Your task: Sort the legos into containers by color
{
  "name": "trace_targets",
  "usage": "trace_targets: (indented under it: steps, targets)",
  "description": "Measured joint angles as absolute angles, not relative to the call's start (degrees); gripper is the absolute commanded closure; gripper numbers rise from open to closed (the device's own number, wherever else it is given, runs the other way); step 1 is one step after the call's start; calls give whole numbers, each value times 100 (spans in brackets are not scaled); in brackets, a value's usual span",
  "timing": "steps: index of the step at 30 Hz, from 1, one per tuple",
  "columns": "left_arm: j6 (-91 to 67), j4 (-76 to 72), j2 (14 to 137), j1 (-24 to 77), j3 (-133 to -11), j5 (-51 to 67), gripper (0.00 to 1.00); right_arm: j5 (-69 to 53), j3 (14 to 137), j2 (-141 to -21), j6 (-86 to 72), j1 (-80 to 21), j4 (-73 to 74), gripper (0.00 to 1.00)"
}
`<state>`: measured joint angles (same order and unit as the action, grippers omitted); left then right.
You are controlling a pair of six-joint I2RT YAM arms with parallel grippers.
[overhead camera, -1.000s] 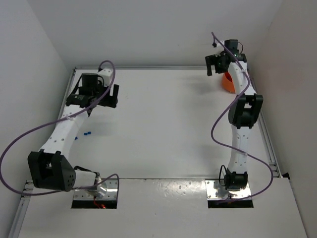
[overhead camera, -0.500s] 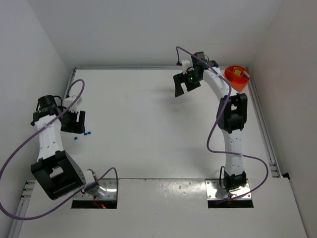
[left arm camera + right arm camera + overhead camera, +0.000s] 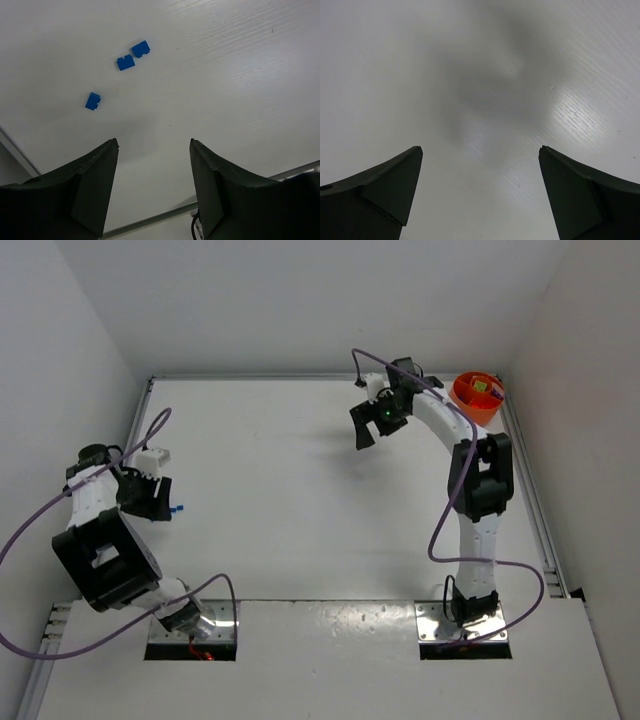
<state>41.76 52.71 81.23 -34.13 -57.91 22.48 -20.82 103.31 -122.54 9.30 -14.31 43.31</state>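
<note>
Farthest left from the orange tub (image 3: 462,400), all the way across the table (image 3: 300,520) and nearer the arm bases than the tub is, the left gripper (image 3: 150,498) hangs low with its arm folded tightly back on itself. A second ago that arm was stretched out, its gripper about level with the tub in depth. It has since pulled back and away from the tub, and the last half second brought only a small further settling.

In the left wrist view the left gripper (image 3: 153,142) has its fingers moderately apart, narrower than a second ago, with bare table between them and nothing held. Three blue lego bricks (image 3: 125,62) lie ahead of the fingertips. Two sit almost touching as a pair, and the third (image 3: 92,100) is a little apart and closer to the left finger. From above, a speck of blue (image 3: 178,508) shows just on the tub side of the gripper.

Much closer to the tub, but clearly to its left, the right gripper (image 3: 372,428) hangs over open table. A second ago it stood right over the tub and hid part of it. It has swung off to the left, and the whole tub now shows. Over the last half second it has barely shifted.

The right wrist view shows the right gripper (image 3: 480,149) with its fingers spread wide and only white table below.

The tub sits in the far right corner of the table, with a yellow piece (image 3: 480,388) and a purple piece (image 3: 493,393) inside.
</note>
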Motion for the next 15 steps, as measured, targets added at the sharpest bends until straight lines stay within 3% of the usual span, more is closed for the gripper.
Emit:
trace_targets:
  steps: [9,13,15]
  targets:
    - [4462,5229,9004,-3461,-5876,1634,49,-2145,10082,-11994,1057,-1428,4206,0]
    - [4541,5113,9089,-3555,-5876,1367,54,-2152,10082,-11990,1100,-1428,4237,12]
    - [4565,5006,9089,-3570,-5876,1271,55,-2154,10082,-11963,1103,-1404,4248,14]
